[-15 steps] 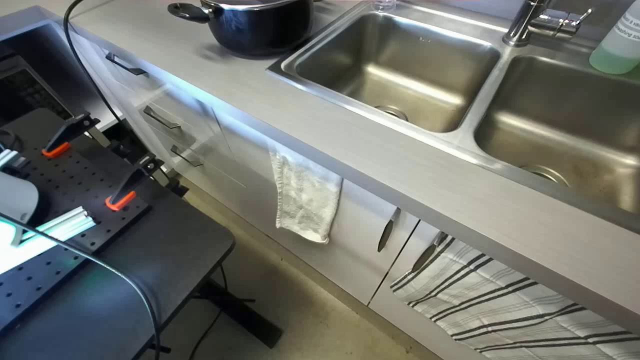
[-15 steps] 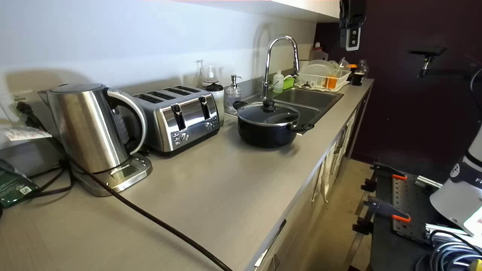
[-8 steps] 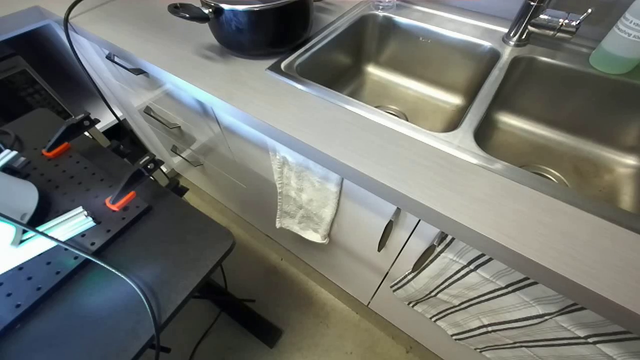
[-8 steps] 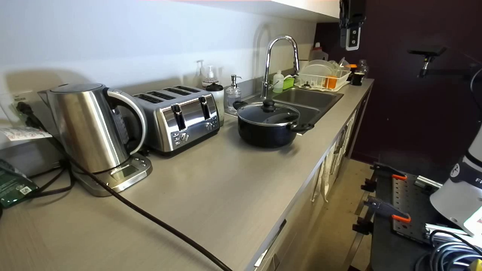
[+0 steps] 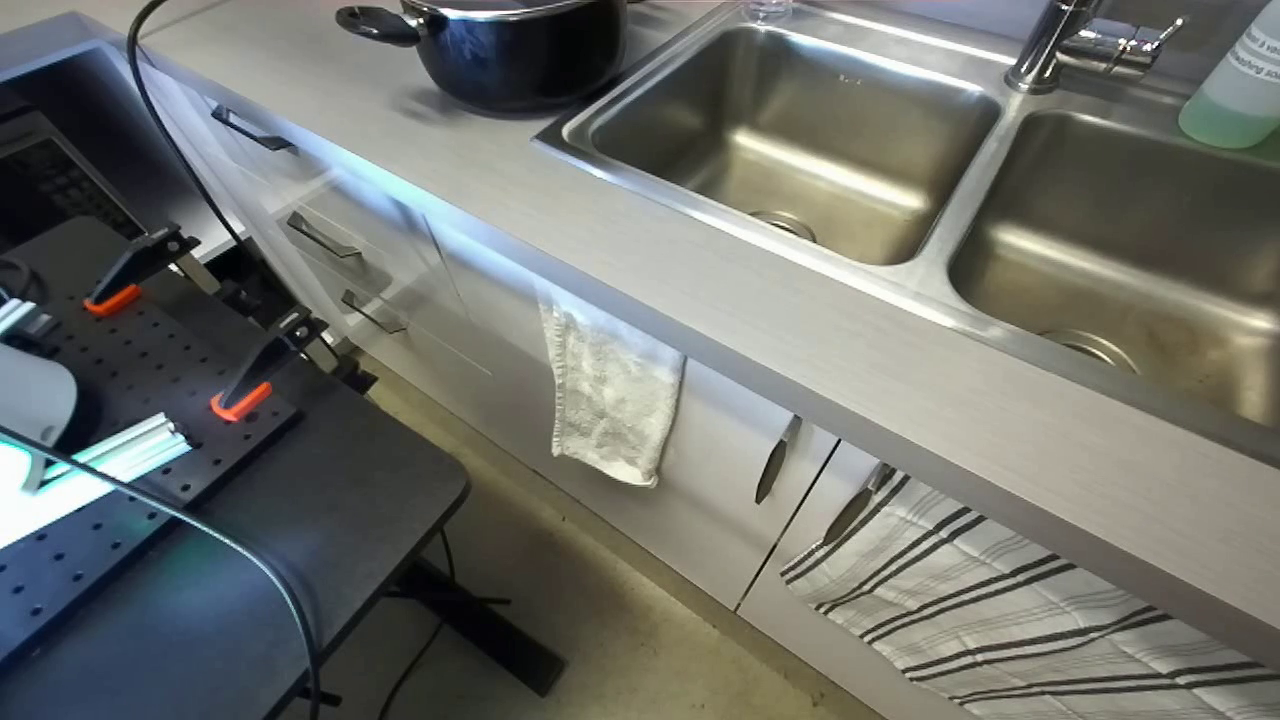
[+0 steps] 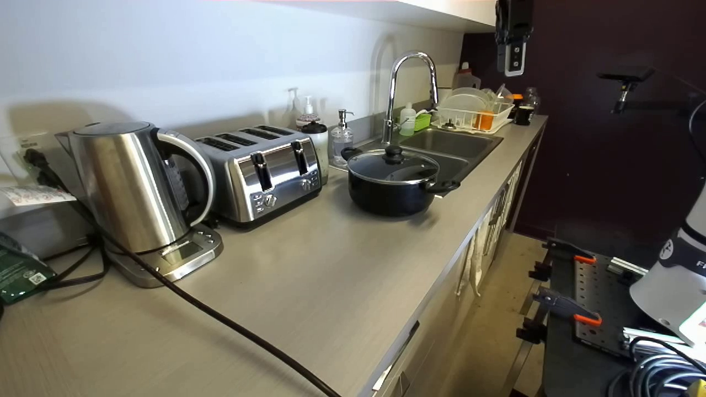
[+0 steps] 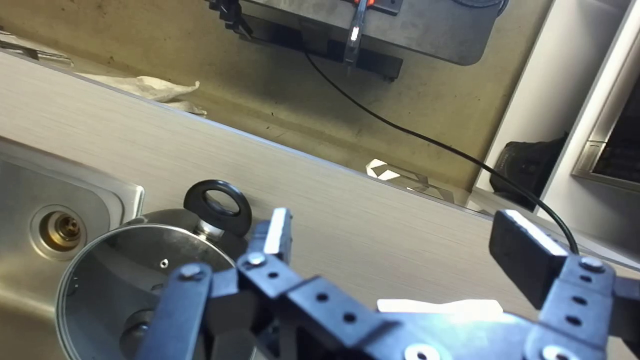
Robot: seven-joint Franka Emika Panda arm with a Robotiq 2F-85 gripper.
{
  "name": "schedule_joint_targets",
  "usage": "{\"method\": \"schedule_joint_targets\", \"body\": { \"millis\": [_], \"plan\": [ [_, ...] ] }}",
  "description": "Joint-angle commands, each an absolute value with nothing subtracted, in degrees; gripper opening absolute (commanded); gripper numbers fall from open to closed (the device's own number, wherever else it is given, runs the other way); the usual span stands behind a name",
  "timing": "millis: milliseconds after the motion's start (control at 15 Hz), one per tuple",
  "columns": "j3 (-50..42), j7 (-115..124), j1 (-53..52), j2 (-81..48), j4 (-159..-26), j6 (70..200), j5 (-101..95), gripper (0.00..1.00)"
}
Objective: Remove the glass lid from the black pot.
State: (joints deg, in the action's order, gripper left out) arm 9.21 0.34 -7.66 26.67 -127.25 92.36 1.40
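The black pot (image 6: 389, 199) stands upright on the counter beside the sink. It also shows, cut off at the top, in an exterior view (image 5: 520, 60). The glass lid (image 6: 368, 165) lies flat on the pot, with its black knob upright in the middle. In the wrist view the lid (image 7: 115, 270) is at the lower left, its knob partly hidden behind a finger, and the pot's loop handle (image 7: 240, 220) points up. My gripper (image 7: 400, 237) is open and empty, above the counter to the right of the pot there. In an exterior view the gripper (image 6: 515, 60) hangs high at the upper right.
A double steel sink (image 5: 985, 150) adjoins the pot, with a tall faucet (image 6: 391, 88). A toaster (image 6: 276, 176), a kettle (image 6: 129, 187) and soap bottles (image 6: 342, 138) stand along the wall. A black cable (image 6: 231, 325) crosses the counter. A dish rack (image 6: 469, 118) stands beyond.
My gripper has moved very slightly down and to the left in an exterior view. The pot and lid have not moved.
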Motion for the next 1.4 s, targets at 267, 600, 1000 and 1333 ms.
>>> {"method": "schedule_joint_targets", "body": {
  "millis": [267,600,1000,1333],
  "plan": [
    [5.1,-2.4,-5.4,21.4,-127.7,97.9,0.2,1.00],
    [2.2,-4.9,-2.8,18.5,-130.9,107.7,-1.7,1.00],
    [-1.1,-6.4,0.1,13.7,-133.7,120.7,-2.6,1.00],
    [-3.3,-7.7,1.6,7.9,-132.8,128.3,-0.8,1.00]
  ]
}}
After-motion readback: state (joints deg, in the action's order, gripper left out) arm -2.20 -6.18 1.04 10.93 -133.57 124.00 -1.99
